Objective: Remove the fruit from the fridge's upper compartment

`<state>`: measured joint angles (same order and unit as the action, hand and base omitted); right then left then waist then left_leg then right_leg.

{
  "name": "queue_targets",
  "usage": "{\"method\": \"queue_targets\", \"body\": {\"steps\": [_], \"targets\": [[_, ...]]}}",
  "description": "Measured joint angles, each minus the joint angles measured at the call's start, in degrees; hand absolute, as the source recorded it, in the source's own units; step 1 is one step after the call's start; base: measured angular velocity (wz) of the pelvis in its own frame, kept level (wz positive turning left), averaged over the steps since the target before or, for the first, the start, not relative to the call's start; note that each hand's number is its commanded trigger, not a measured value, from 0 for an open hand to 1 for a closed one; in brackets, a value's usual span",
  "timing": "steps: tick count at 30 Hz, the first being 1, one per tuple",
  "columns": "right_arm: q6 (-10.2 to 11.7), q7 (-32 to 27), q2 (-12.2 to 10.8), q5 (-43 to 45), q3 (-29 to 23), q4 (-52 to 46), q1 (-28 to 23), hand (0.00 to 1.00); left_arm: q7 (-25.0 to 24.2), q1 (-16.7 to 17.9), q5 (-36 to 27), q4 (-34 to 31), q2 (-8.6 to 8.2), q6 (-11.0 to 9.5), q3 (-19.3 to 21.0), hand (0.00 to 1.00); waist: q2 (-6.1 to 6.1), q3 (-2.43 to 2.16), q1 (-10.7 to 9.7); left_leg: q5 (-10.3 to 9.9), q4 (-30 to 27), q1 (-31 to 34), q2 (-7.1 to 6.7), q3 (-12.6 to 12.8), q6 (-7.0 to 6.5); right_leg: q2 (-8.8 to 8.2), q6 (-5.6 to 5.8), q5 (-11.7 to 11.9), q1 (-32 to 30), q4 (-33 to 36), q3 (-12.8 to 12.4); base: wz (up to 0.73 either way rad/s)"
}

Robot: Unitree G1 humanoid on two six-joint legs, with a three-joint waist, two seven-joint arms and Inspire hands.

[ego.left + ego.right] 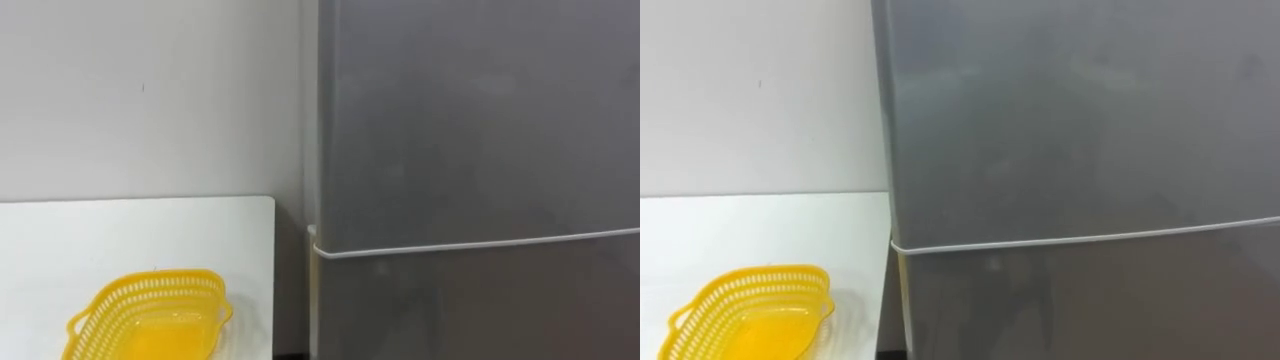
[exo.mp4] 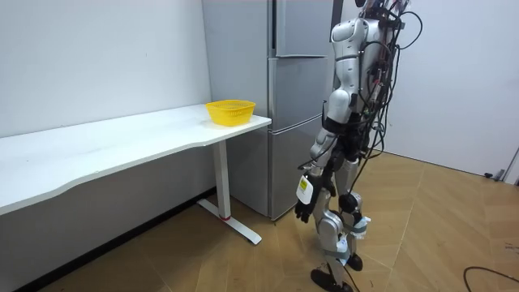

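A tall grey fridge (image 1: 470, 130) stands straight in front of me with its doors closed. A pale seam (image 1: 480, 243) runs across its front between two doors. In the room view I stand upright, close to the fridge (image 2: 296, 97) and facing it. My left hand (image 2: 304, 212) hangs down by my thigh with relaxed fingers and holds nothing.
A white table (image 1: 130, 230) stands against the wall to the left of the fridge, with a narrow gap between them. An empty yellow plastic basket (image 1: 150, 315) sits near the table's right end. Behind me lies open wooden floor (image 2: 438, 227).
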<state>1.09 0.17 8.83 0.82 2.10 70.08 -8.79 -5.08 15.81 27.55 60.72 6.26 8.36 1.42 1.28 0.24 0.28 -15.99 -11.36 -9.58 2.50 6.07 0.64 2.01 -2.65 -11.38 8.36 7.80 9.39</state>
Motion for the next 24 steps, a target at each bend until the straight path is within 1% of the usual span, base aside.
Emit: {"method": "queue_targets", "body": {"steps": [4,8,9,12,16,17,18,20,22,23,24], "targets": [[-0.1,-0.8,-0.2,0.0,0.0,1.7,0.5,0.0,0.8,0.0,-2.8,0.7,-0.04,0.0,0.2,0.0,0.01,0.0,0.1,0.0,0.0,-0.1,0.01,0.0,0.0,-0.04,0.0,0.0,0.0,0.1,0.0,0.0],[-1.3,-1.6,-0.4,0.0,0.0,3.0,0.7,0.0,1.2,0.1,-3.7,1.2,-0.14,-0.1,1.2,0.0,0.05,0.02,0.3,0.0,0.0,-0.3,0.01,0.0,0.0,-0.08,0.02,0.0,0.1,0.3,0.0,0.0],[-1.4,-1.6,-0.4,0.0,0.0,3.1,0.7,0.0,1.4,0.2,-4.8,1.2,-0.14,-0.2,1.7,0.0,0.06,0.03,0.3,0.0,0.0,-0.3,0.01,0.0,0.0,-0.09,0.02,0.0,0.1,0.3,0.1,0.0],[-2.5,-1.6,-0.5,0.1,-0.1,3.3,0.7,0.0,3.5,0.6,-14.7,1.4,0.12,0.0,3.1,0.0,0.06,0.05,0.2,0.0,0.0,-0.9,-0.08,-0.2,0.0,-0.17,0.14,-0.1,0.9,0.2,0.1,0.0],[-2.7,-1.6,-0.4,1.0,-0.9,3.8,0.9,0.0,5.4,1.1,-22.6,1.4,0.38,0.4,4.4,0.0,-0.31,-0.02,0.2,0.0,-0.1,-0.8,-0.14,-0.3,0.0,-0.3,0.15,-0.1,0.8,0.3,0.4,0.03],[-3.0,-1.7,-0.4,1.4,-1.2,3.7,0.9,0.0,6.7,1.1,-25.2,1.4,0.57,0.7,5.0,0.0,-0.35,0.09,0.2,0.0,-0.2,-0.8,-0.15,-0.3,0.0,-0.35,0.16,-0.2,0.8,0.4,0.6,0.04],[-3.1,-1.9,-0.4,1.9,-1.2,3.7,1.0,0.0,7.3,1.1,-26.4,1.4,0.7,0.9,5.4,0.0,-0.53,0.08,0.2,0.0,-0.3,-0.8,-0.15,-0.4,0.0,-0.34,0.16,-0.2,0.8,0.4,0.6,0.0],[-3.2,-2.1,-0.4,4.2,-1.3,3.7,1.0,0.0,9.4,1.1,-30.6,1.4,1.14,1.0,5.7,0.0,-0.62,0.39,0.2,0.0,-0.4,-0.7,-0.14,-0.7,0.0,-0.35,0.14,-0.2,0.6,0.7,0.6,0.0],[-3.2,-2.1,-0.4,5.1,-1.6,3.7,1.0,0.0,11.2,1.1,-33.8,1.4,1.18,1.0,6.4,0.0,-0.64,0.65,0.2,0.0,-0.5,-0.7,-0.15,-0.8,0.0,-0.46,0.14,-0.2,0.6,0.8,1.0,0.05],[-3.2,-2.1,-0.4,5.8,-1.7,3.7,0.8,0.0,12.9,1.1,-36.6,0.7,1.18,1.0,8.0,0.0,-0.62,0.72,0.3,0.0,-0.5,-0.6,-0.17,-1.1,0.0,-0.49,0.14,-0.2,0.6,0.8,1.1,0.14],[-3.4,-2.1,-0.4,6.2,-1.7,3.7,0.6,0.0,15.2,0.9,-43.1,-2.2,1.16,0.4,11.5,0.0,-0.49,0.78,0.6,0.0,-0.5,-0.5,-0.22,-1.5,-0.01,-0.59,0.11,-0.2,0.6,0.9,1.7,0.14]]}}
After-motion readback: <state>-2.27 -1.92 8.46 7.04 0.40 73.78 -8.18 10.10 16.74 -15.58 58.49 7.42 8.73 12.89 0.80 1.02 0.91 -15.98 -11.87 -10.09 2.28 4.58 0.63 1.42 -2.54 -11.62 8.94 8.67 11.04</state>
